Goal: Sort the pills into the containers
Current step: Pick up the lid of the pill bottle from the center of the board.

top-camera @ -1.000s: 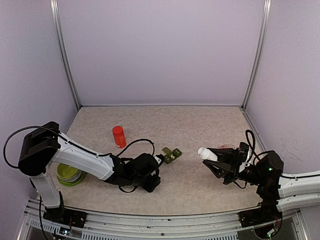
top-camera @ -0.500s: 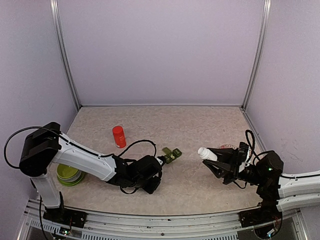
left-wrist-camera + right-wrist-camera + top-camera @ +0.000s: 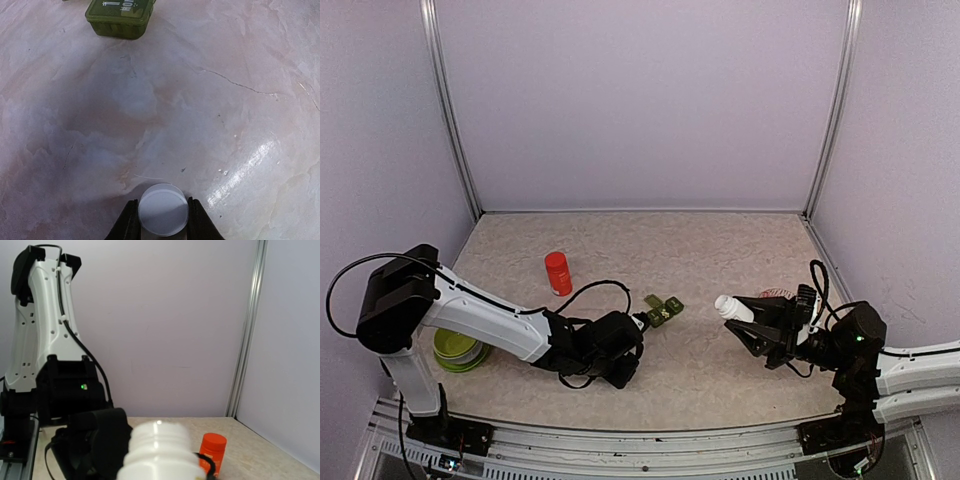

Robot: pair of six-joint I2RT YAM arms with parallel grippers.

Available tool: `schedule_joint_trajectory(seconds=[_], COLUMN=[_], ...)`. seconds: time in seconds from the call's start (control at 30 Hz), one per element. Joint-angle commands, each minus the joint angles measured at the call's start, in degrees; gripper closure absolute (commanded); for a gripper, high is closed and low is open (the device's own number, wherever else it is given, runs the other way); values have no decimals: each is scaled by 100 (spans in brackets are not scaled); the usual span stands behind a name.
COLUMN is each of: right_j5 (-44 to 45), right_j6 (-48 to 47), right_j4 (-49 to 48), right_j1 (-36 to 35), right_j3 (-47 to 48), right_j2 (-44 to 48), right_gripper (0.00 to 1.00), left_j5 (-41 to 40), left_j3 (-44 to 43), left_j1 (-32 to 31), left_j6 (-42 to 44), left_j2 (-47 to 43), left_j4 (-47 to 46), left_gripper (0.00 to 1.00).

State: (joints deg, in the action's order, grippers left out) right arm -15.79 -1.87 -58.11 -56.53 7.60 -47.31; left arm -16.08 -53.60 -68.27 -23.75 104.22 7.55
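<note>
The dark green container strip lies mid-table with one lid open; one end shows at the top of the left wrist view. My left gripper sits low just short of it, shut on a round white cap. My right gripper is shut on a white bottle with an open threaded neck. It holds the bottle above the table, mouth pointing left toward the strip. No loose pills show.
A red cylindrical bottle stands at the left rear and also shows in the right wrist view. A lime-green bowl sits by the left arm's base. A small pale round thing is partly hidden behind the right gripper.
The left gripper has shifted very slightly with the cap near the strip. The right arm and its bottle have barely moved.
</note>
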Motion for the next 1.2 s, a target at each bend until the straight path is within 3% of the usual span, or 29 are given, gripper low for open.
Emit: schedule_joint_trajectory(seconds=[0.0, 0.2, 0.37, 0.77, 1.17], right_j5=[-20, -15, -22, -466, -556], right_j6=[20, 1, -36, 18, 178], right_j4=[-34, 99, 157, -91, -553], right_j1=[-47, -48, -45, -50, -106], right_j3=[35, 58, 42, 93, 186], right_j2=[25, 126, 204, -174, -799], right_gripper=[100, 100, 100, 100, 100], left_j5=[-1, 22, 182, 2218, 3699], left_j3=[-39, -293, -120, 218, 538], left_j1=[-32, -35, -43, -37, -37], left_j6=[88, 204, 247, 869, 398], left_j2=[134, 285, -98, -1659, -2318], left_j4=[480, 543, 175, -1398, -3001], left_gripper=[77, 78, 83, 85, 85])
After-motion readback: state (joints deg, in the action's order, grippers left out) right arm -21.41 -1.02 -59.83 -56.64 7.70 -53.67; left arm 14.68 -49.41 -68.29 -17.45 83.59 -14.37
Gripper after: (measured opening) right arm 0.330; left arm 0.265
